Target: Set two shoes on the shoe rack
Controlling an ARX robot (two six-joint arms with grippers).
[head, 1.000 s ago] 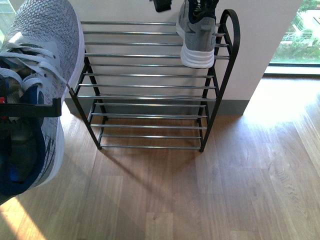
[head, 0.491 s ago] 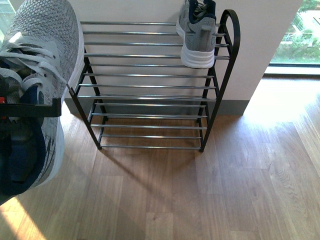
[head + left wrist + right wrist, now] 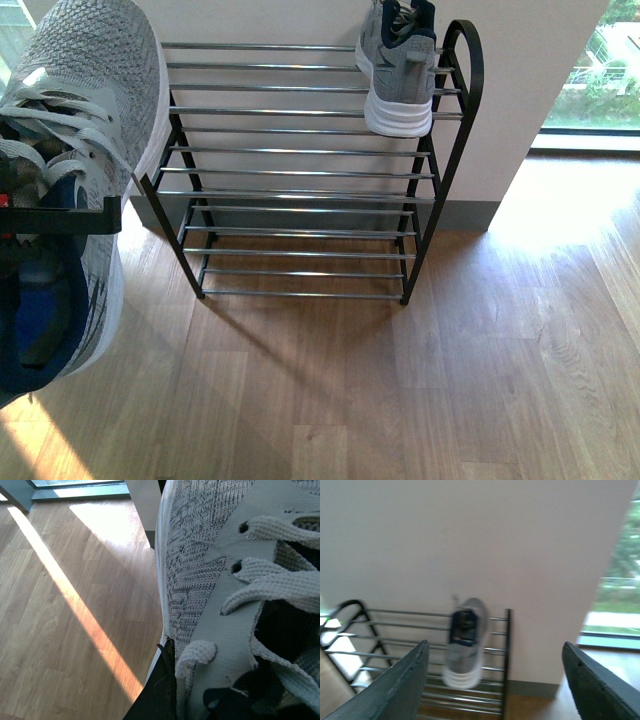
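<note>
My left claw is clenched on a grey sneaker, beside the rack. Right claw released, empty. Second sneaker sits top shelf, right end. Next: swing mine over, set it alongside.

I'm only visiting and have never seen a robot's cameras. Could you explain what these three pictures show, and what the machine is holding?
This is a robot with two arms, each ending in a two-fingered clamp. The wide picture comes from a camera on its body, looking forward at a shoe rack that stands against a wall on a wooden floor. One grey sneaker already sits on the rack's top shelf, at the right end. The other two pictures come from cameras on the wrists. The left clamp holds the second sneaker close to the body camera, so it looks huge. The left wrist picture shows its laces and knit. The right clamp is open and empty, facing the rack.
</note>
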